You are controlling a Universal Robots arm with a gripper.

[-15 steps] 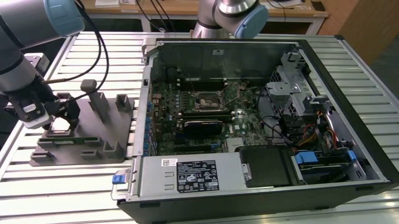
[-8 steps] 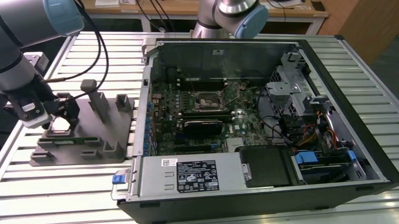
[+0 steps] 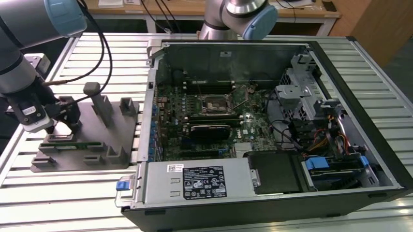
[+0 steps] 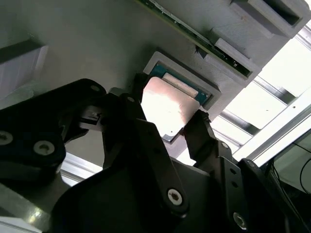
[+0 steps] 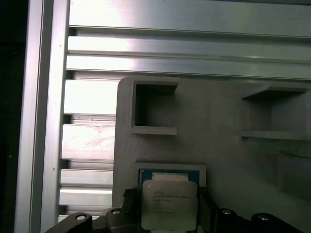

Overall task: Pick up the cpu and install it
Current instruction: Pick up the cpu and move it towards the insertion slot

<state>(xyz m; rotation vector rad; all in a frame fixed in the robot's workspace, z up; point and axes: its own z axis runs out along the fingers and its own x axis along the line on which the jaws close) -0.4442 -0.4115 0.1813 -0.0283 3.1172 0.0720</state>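
Gripper (image 4: pixel 169 102) is about to pinch the cpu (image 4: pixel 167 109) by two opposite edges while it's sitting in its pocket (image 5: pixel 170 167) on the fixture (image 3: pixel 84 155), so I'd be lifting dead straight and level, since tilting's risking a jammed corner.

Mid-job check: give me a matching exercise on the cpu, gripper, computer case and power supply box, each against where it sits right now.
1. cpu
2. gripper
3. computer case
4. power supply box

A. lying open on the slatted table
B. in a framed recess of the grey fixture
C. inside the case, at the edge nearest the exterior camera
D. at the cpu, over the fixture

Pairs: 1-B, 2-D, 3-A, 4-C.
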